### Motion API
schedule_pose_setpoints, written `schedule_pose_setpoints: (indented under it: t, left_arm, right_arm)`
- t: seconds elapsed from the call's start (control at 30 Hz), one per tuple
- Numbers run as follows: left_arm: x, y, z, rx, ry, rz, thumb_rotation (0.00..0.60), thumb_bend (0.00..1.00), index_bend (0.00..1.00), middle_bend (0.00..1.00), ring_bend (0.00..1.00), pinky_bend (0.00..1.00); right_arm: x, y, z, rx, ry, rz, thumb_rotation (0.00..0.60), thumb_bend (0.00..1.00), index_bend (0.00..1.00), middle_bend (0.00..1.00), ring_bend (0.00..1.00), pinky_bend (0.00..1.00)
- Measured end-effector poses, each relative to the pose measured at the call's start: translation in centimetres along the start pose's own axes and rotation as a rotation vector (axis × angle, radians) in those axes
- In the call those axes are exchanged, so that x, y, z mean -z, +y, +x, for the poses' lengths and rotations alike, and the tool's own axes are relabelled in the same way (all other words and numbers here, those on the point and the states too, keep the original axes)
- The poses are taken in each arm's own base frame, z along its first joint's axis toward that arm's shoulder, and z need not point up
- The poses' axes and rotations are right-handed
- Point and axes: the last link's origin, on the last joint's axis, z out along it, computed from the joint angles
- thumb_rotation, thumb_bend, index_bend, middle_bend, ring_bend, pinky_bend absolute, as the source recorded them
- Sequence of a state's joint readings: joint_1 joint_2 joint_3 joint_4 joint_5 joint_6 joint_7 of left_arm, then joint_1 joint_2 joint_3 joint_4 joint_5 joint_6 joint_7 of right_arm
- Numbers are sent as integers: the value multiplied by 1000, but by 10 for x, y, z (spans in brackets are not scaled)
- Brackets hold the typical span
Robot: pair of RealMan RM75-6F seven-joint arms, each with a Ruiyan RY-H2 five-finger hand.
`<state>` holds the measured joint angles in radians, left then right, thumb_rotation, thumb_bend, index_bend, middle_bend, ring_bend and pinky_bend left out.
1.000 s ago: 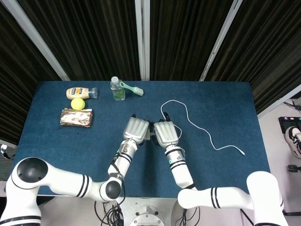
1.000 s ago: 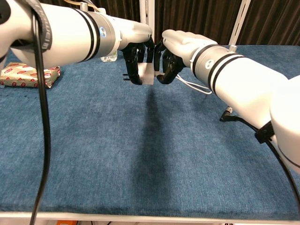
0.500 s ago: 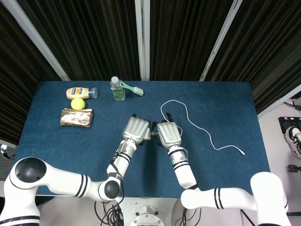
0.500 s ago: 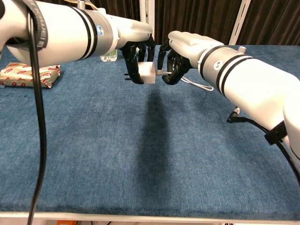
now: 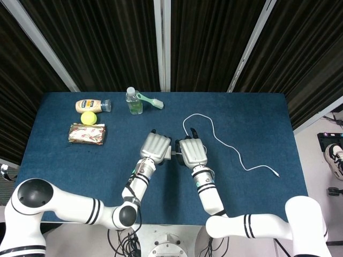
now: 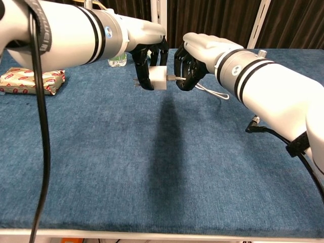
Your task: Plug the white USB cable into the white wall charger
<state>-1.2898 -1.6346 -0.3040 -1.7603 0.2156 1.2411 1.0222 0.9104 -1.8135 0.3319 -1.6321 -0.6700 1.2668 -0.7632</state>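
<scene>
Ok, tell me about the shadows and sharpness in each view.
Head view: even overhead light, everything sharp; the blue table cloth shows hardly any shadow, and the thin white USB cable stands out crisply. Chest view: a soft dark shadow lies on the cloth below the small white cube wall charger held between left hand and right hand; the near forearms look enlarged.

Bright even overhead light; sharp focus; soft shadow on table (image 6: 167, 131) beneath arms.
</scene>
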Motion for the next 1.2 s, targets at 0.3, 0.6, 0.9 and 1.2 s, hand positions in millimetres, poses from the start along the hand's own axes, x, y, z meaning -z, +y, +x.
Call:
schedule_pose_setpoints:
  t: [0.3, 0.6, 0.9, 1.2]
  left_arm:
    - [-1, 3, -3, -17, -1, -1, 600, 228, 476, 498, 424, 205]
    - [-1, 6, -2, -21, -1, -3, 600, 228, 476, 498, 424, 205]
    - [0, -1, -4, -11, 3, 0, 600, 226, 476, 490, 423, 205]
    - [6, -21, -14, -6, 32, -12, 600, 221, 476, 479, 419, 199]
  right_arm:
    - [-1, -4, -2, 4, -1, -2, 600, 381, 601, 505, 313, 0]
    - [-2, -7, -5, 6, -6, 1, 600, 381, 609, 505, 313, 0]
    - [2, 0, -4, 10, -9, -5, 600, 327, 385, 453, 289, 0]
    - [13, 31, 10, 70, -22, -61, 600, 327, 50, 269, 161, 0]
